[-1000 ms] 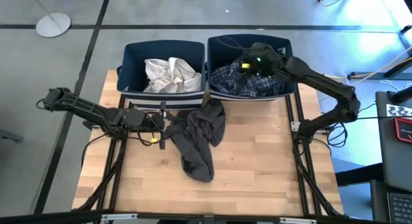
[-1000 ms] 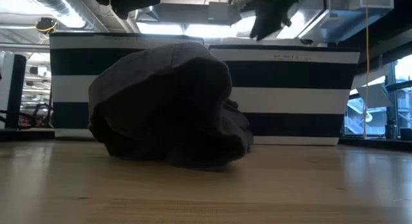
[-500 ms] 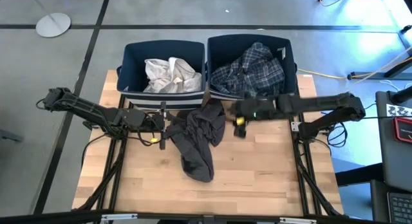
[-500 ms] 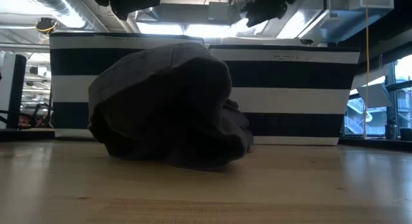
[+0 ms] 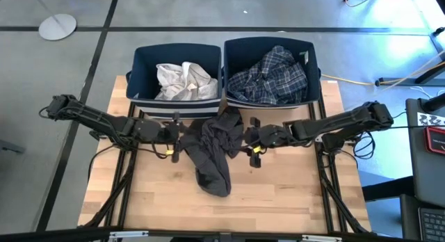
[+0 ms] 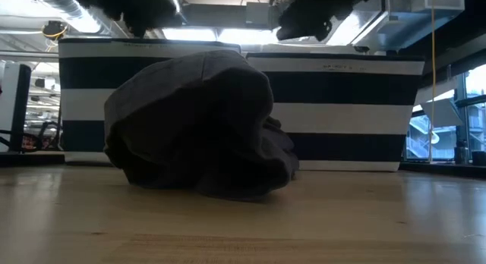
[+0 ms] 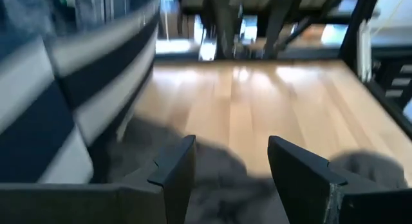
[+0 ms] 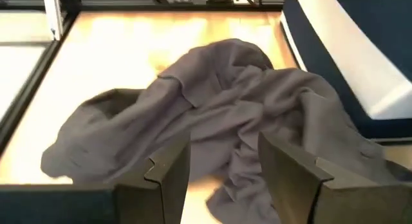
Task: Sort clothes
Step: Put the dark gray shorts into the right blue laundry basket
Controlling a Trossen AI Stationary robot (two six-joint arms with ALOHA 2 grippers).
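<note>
The dark grey garment (image 5: 212, 148) lies crumpled on the table in front of the two bins; it also shows in the low view (image 6: 197, 131). My left gripper (image 5: 177, 136) is open at its left edge, the fingers over the cloth (image 7: 232, 159). My right gripper (image 5: 249, 139) is open just to its right, facing the garment (image 8: 225, 102) with the fingers apart from it (image 8: 222, 166). The white garment (image 5: 182, 81) lies in the left bin. The blue-white plaid shirt (image 5: 270, 76) lies in the right bin. The dark green garment is hidden.
Two navy bins with white stripes stand side by side at the table's far edge, the left one (image 5: 139, 61) and the right one (image 5: 313, 54). Bare wood (image 5: 278, 193) lies in front of the garment. Black frame rails (image 5: 327, 186) run along the table's sides.
My right gripper has come away from above the right bin, toward the table's near edge and to the left, and down beside the dark grey garment. The plaid shirt now lies heaped higher in the right bin. The grey garment has not moved.
</note>
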